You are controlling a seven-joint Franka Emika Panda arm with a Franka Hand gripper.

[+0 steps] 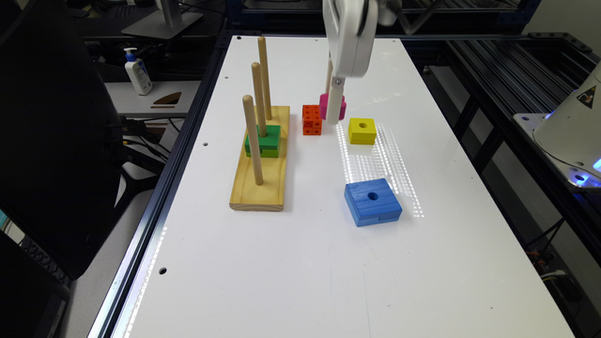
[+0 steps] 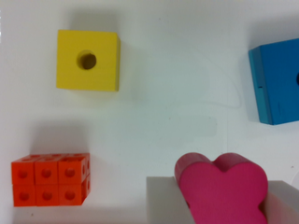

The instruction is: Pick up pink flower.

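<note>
The pink flower [image 2: 224, 191] is a thick magenta block with a lobed outline. It sits between the two grey fingers [image 2: 163, 200] of my gripper [image 2: 223, 205], which press against its opposite sides. In the exterior view the flower [image 1: 323, 104] is at the middle of the white table, just behind the orange cube, partly hidden by the gripper [image 1: 334, 115] reaching straight down onto it. Whether the flower rests on the table or hangs just above it I cannot tell.
An orange cube with holes [image 1: 312, 120] stands close beside the flower. A yellow square block [image 1: 362, 130] and a blue block [image 1: 373, 201] lie nearer the exterior view's right. A wooden base with three pegs [image 1: 259, 157] carries a green block [image 1: 263, 140].
</note>
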